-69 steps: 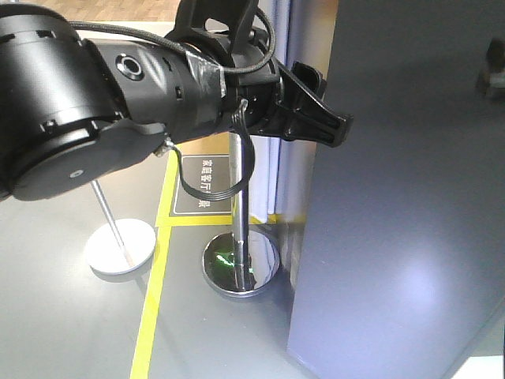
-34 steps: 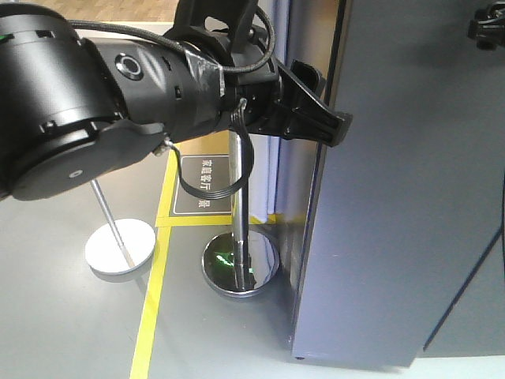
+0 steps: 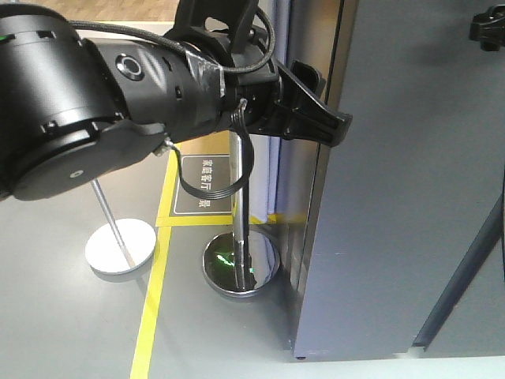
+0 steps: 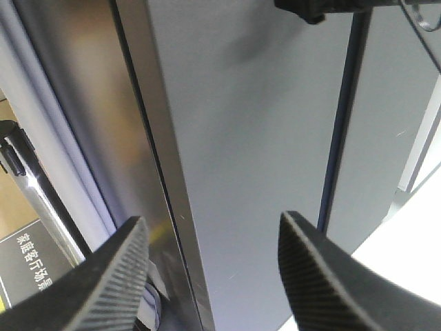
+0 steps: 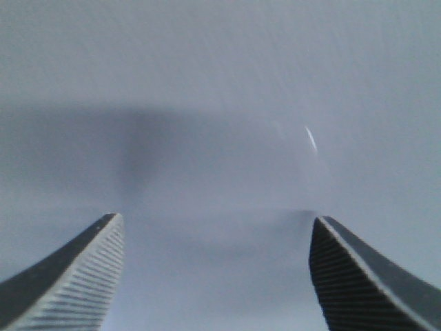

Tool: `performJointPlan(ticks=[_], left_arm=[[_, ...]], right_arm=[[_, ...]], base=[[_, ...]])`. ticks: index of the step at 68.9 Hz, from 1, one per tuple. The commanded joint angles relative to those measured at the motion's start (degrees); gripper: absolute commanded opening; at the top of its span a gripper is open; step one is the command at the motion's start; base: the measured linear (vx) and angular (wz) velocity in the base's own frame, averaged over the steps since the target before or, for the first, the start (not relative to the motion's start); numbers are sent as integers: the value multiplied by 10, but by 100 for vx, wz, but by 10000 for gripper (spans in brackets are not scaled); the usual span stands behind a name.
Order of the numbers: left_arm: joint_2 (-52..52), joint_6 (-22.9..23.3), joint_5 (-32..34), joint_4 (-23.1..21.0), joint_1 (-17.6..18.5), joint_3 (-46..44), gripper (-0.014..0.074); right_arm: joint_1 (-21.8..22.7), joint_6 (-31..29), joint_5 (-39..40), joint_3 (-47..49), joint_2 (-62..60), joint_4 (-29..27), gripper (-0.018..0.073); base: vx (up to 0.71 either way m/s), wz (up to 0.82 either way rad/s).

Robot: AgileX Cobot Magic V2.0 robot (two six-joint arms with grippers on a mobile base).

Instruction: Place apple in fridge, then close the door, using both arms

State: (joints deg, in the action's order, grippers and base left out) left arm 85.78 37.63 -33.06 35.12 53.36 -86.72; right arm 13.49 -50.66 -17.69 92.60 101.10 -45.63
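Note:
The fridge's dark grey door [image 3: 394, 197] fills the right of the front view and lies close against the fridge's shiny side [image 3: 312, 237], with only a thin dark seam [image 4: 165, 179] between them. My left gripper [image 3: 331, 118] hovers at that left edge, open and empty [image 4: 213, 219], straddling the seam. My right gripper [image 3: 489, 28] is at the door's upper right. It is open and empty [image 5: 215, 219], its fingertips [image 5: 103, 238] right in front of the grey face [image 5: 220, 103]. The apple is hidden.
A shiny metal stanchion pole with a round mirrored base [image 3: 241, 264] stands just left of the fridge. A white round base [image 3: 120, 246] sits further left. Yellow floor tape [image 3: 150, 316] and a dark floor sign [image 3: 203, 183] mark the grey floor. A dark vertical strip [image 3: 461, 276] borders the door's right.
The door has swung away from the camera toward the fridge, so its right edge now shows. The right gripper has moved in the top right corner. The left arm stayed put.

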Motion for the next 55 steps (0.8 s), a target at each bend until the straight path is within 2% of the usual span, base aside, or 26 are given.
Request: performJointPlan(ticks=[1, 13, 29, 46, 55], left_arm=[[-23, 3, 29, 14, 3, -21, 407], [-23, 3, 27, 14, 3, -21, 407], [-23, 3, -3, 36, 3, -21, 407], [-25, 3, -84, 55, 3, -21, 407], [-40, 3, -121, 58, 3, -21, 407]], right_arm=[[7, 3, -7, 23, -45, -4, 510], [7, 7, -60, 23, -96, -4, 467], [7, 28, -175, 23, -165, 0, 348], [7, 37, -278, 23, -227, -5, 267], [7, 44, -297, 8, -268, -8, 237]], base=[[0, 0], [0, 0], [0, 0], [0, 0], [0, 0]])
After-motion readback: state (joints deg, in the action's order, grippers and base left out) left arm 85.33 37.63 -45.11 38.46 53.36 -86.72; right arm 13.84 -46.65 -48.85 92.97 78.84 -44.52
